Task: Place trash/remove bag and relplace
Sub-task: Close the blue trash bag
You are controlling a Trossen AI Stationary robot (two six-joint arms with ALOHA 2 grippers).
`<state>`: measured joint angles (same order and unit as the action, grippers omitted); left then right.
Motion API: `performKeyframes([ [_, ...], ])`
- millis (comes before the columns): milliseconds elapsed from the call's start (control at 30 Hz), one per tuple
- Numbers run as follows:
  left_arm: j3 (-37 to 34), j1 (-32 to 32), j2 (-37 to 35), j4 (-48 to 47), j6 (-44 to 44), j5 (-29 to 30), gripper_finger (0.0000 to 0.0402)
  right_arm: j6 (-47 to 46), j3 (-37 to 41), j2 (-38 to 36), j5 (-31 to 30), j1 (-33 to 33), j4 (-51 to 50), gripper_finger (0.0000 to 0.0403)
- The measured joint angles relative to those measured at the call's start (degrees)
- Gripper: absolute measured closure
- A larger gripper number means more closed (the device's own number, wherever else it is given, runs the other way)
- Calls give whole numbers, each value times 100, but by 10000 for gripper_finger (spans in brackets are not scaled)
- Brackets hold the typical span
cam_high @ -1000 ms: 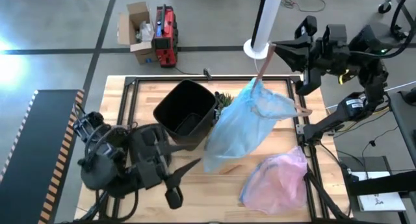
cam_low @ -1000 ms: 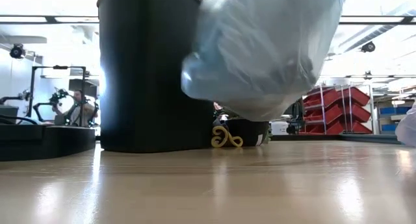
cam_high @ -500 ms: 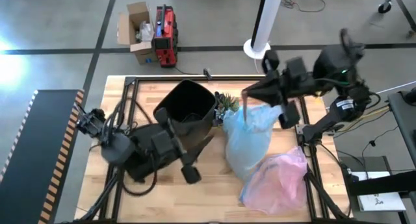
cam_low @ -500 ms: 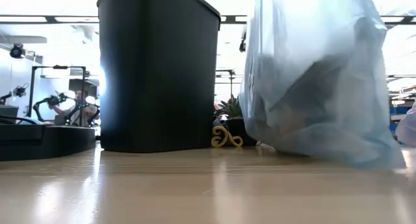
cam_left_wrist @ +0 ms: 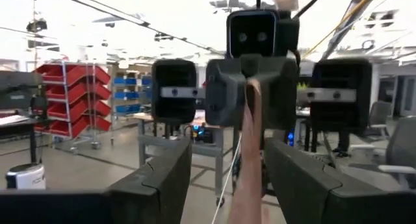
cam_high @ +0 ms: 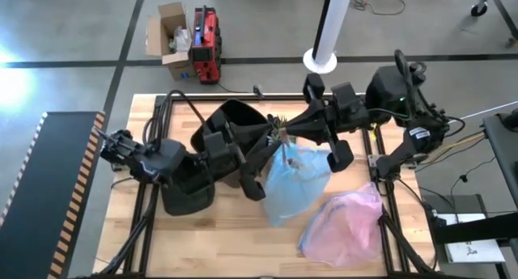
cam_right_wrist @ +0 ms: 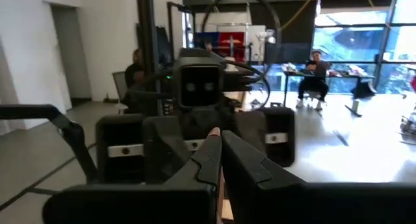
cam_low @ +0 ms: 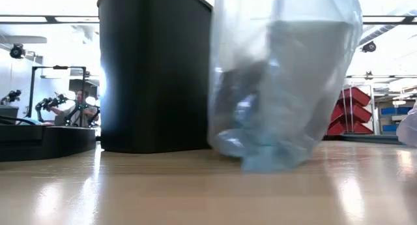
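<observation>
The light blue bag stands beside the black bin, its bottom on the table, with dark and pale contents showing through it. My right gripper is over the bag's top, pointing toward the table's left, shut on the bag's tan drawstring. My left gripper faces it from the left and is open. Its fingers stand on either side of the drawstring without touching it. My right gripper pinches the bag's tan drawstring between its two shut fingers, coming about level from the table's right. The drawstring hangs down from the fingertips. The bag hangs upright below, its bottom on the table.
A pinkish-lilac plastic bag lies at the table's near right. The bin stands close on the blue bag's left. A black frame edges the table. Bare wood lies near the front edge.
My right gripper moved toward the table's left and down, carrying the bag from the air on the right to beside the bin, where its bottom now rests on the table. My left gripper swung from the near edge up toward the bag's top and now faces the right gripper.
</observation>
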<state>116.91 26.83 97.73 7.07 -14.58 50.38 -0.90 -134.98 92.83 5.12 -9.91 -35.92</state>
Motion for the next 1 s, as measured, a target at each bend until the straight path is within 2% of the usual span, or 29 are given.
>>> performKeyframes([
  [233,-5,-250,28,-82,354,-820,242,1,0,115,131,4,189,403],
  [367,-5,-300,28,-65,350,-847,267,28,0,123,129,4,194,403],
  [467,-5,-300,28,-101,315,-854,310,34,0,121,91,4,192,403],
  [600,-5,-300,28,-105,303,-856,387,-7,0,106,90,4,190,403],
  [833,2,-225,16,-171,216,-860,400,98,0,40,134,-35,-24,396],
  [1000,76,-15,-107,-206,-228,-549,401,142,0,-259,131,-33,-428,338],
])
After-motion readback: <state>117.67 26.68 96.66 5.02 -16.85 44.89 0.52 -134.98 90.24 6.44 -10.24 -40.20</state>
